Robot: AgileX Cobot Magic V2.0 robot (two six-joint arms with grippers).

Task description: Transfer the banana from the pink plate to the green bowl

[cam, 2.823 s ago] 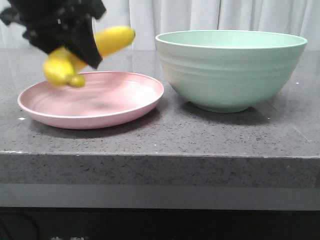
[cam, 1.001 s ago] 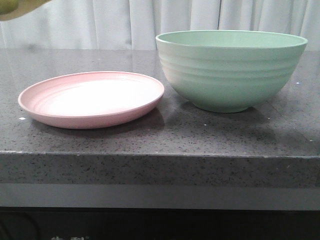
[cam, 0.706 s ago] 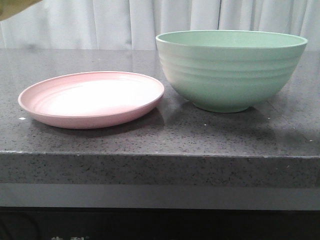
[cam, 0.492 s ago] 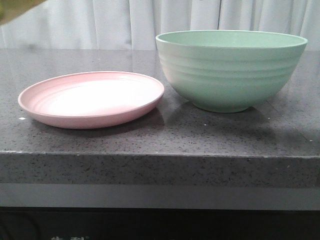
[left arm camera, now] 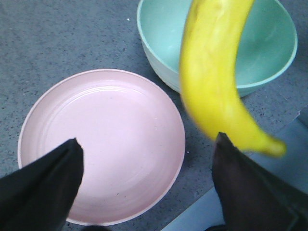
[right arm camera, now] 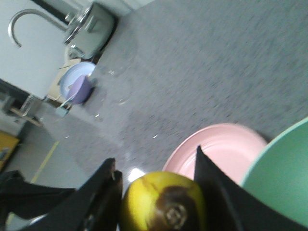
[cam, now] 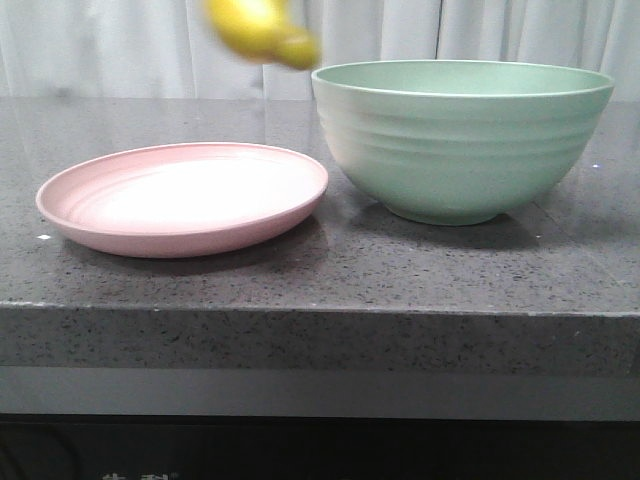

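While my right gripper (right arm camera: 156,163) pinches the banana (cam: 262,30) by one end at top centre, short of the green bowl (cam: 462,140), and my left gripper (left arm camera: 147,142) gapes empty, I fear the fruit pivots loose onto the pink plate (cam: 185,200).

No legible text — nothing here can be read.

The only writing in sight is a row of pale marks at the bottom edge of the front view, on the dark panel (cam: 300,450) below the countertop — cut off by the frame and too small to make out. No labels, brands or numbers show elsewhere.
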